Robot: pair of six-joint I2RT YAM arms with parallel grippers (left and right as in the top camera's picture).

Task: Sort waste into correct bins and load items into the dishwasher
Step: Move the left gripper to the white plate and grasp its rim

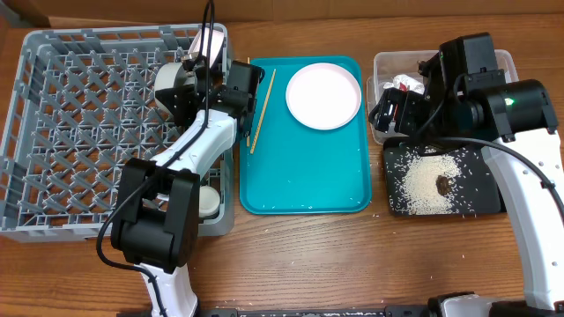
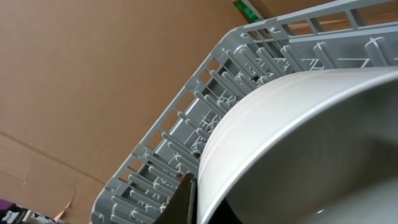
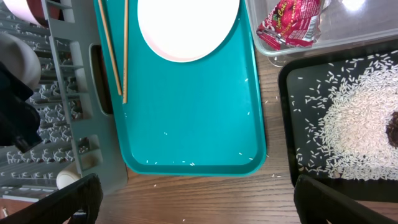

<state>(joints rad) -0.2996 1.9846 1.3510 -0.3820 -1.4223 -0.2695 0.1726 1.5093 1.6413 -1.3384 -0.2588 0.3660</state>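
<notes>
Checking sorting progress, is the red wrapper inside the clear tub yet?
In. The wrapper lies within the walls of the clear tub in the right wrist view.

matt grey plastic rack [image 1: 79,132], smooth glossy teal tray [image 1: 304,167], thin wood chopsticks [image 1: 262,110], clear plastic tub [image 1: 383,70], woodgrain table [image 1: 352,264]

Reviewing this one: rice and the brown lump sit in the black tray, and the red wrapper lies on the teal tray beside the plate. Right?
Not quite. The wrapper is not on the teal tray; it lies in the clear tub, as the right wrist view shows. The rice and brown lump are in the black tray, as stated.
</notes>
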